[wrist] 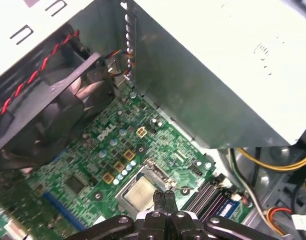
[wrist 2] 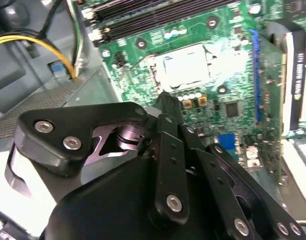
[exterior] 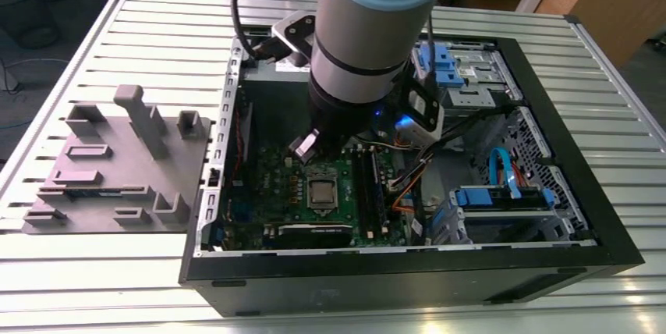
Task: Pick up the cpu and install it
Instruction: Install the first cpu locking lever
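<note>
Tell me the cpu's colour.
The cpu is pale silver-grey, clearest in the second wrist view.

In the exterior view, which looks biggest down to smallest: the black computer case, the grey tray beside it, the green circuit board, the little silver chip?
1. computer case
2. grey tray
3. green circuit board, partly hidden by the arm, so tray versus board is unsure
4. silver chip, clearly smallest

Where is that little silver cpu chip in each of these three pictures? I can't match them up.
Exterior view: the cpu lies in the middle of the green board.
First wrist view: the cpu sits right beside the tip of the pincer.
Second wrist view: the cpu is the pale square beyond the pincer.
Shared landmark: the black memory slots alongside it.
</note>
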Available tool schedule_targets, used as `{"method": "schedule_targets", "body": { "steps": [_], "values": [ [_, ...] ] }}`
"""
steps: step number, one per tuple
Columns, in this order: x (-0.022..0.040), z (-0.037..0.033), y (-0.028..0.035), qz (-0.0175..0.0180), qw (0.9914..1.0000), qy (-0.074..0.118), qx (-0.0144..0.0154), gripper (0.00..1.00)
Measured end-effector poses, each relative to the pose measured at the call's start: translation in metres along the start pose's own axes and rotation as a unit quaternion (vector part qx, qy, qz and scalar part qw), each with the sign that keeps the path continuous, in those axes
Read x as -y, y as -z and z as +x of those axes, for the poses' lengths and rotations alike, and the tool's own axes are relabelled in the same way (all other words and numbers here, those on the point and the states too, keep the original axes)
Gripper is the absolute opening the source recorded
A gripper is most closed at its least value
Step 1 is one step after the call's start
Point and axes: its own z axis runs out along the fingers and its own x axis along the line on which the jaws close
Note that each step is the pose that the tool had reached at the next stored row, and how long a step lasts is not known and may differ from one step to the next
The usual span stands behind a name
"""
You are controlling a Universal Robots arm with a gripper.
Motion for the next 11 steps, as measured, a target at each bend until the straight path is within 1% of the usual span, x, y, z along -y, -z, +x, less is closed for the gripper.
{"method": "schedule_targets", "body": {
  "steps": [1, 3, 6, 11],
  "values": [
    [0.0000, 0.0000, 0.0000, -0.0011, 1.00000, 0.000, 0.0014, 0.11],
    [0.0003, -0.0005, 0.0000, -0.0020, 1.00000, 0.000, 0.0023, 0.11],
    [0.0012, -0.0029, -0.0001, -0.0024, 0.99999, 0.000, 0.0025, 0.11],
    [0.0022, -0.0099, -0.0007, -0.0025, 0.99999, 0.001, 0.0024, 0.11]
  ]
}}
